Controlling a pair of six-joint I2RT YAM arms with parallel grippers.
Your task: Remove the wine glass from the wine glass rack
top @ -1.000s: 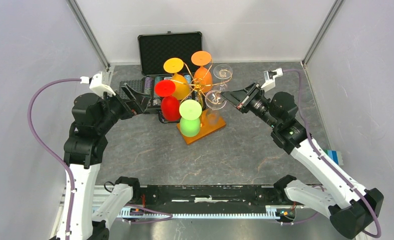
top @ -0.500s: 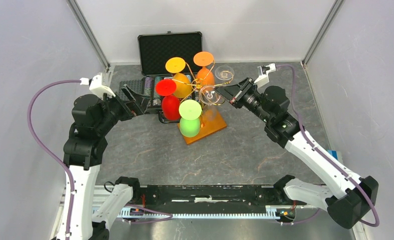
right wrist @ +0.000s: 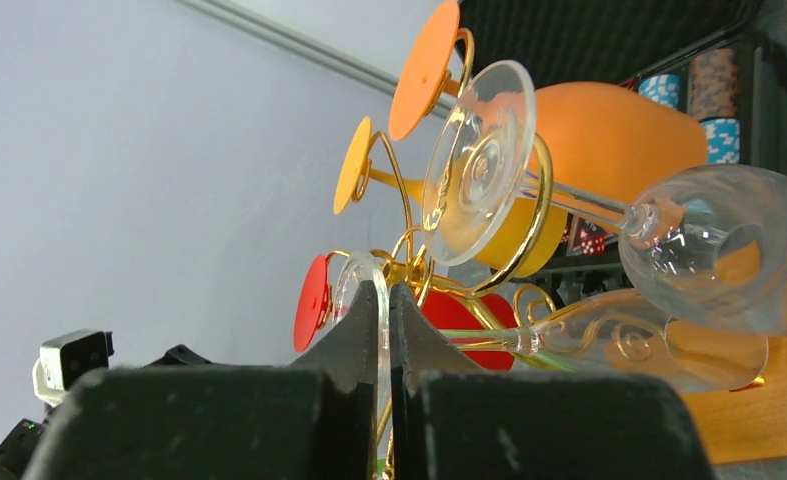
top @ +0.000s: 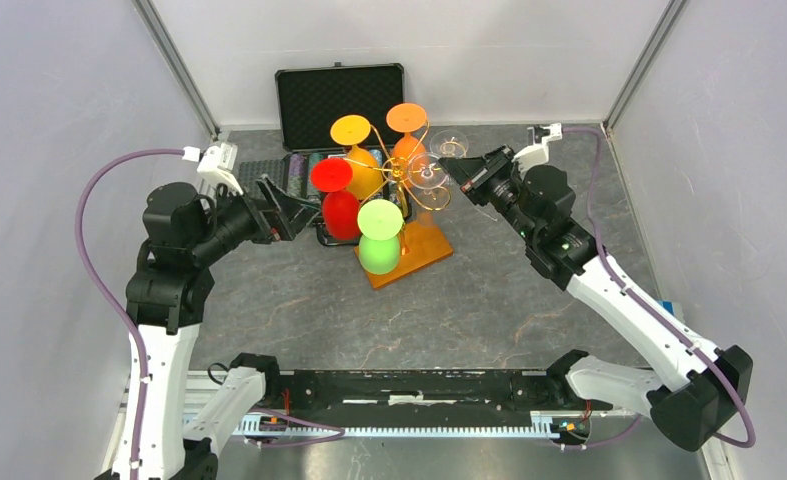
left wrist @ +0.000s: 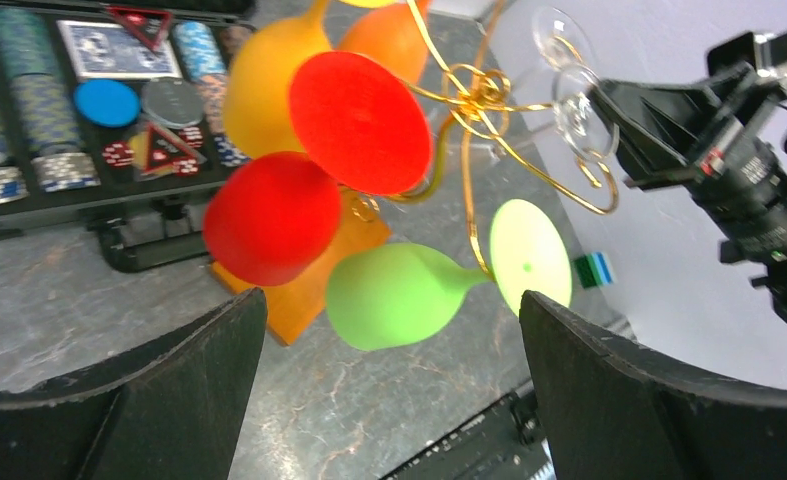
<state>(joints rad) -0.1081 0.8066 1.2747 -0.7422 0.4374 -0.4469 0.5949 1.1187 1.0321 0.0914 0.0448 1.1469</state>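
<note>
Clear wine glass [right wrist: 619, 345], shifted, between right fingers [right wrist: 354, 345]

The rack [left wrist: 479, 95] is thin, glossy gold metal wire on a smooth orange-brown wooden base [top: 426, 243]. The clear glass [top: 427, 172] gleams, while the red glass [left wrist: 269, 215] and green glass [left wrist: 399, 295] look matt and opaque. The table [top: 369, 310] is matt grey and stone-veined.

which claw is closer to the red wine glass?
Left. The left claw sits open beside the red wine glass, on its left, jaws facing it. The right claw is across the wine glass rack, shut on the foot of a clear wine glass.
</note>
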